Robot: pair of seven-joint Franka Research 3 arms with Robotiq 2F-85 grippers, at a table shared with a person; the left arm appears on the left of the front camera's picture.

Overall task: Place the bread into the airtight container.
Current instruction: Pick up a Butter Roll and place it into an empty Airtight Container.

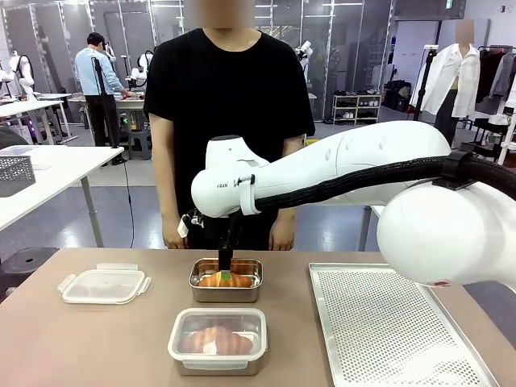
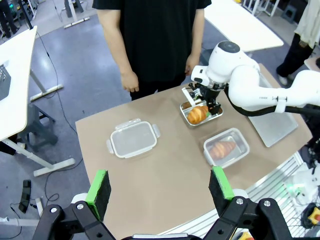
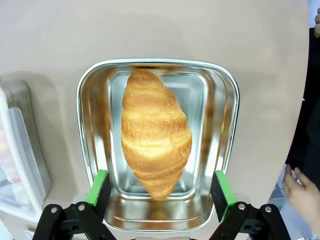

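Hovering wide-open right hand [image 3: 160, 189] over croissant [image 3: 155, 131] in steel container [image 3: 95, 100], arm lettering "FRAN" [image 1: 222, 185], left hand [image 2: 160, 189] open.

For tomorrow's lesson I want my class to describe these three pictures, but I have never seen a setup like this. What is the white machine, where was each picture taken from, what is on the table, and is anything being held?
The white machines are two robot arms, each ending in a two-finger gripper with green pads.

The front picture looks across the brown table at a person standing opposite. The other two come from cameras on the arms' wrists.

On the table: an open metal container with a croissant inside, a second container closed with a clear lid and holding another croissant, a loose clear lid, and a perforated metal tray.

The right gripper hangs over the open container, its fingers wide on either side of the croissant, not clamping it. The left gripper is open, high above the table. Nothing is held.
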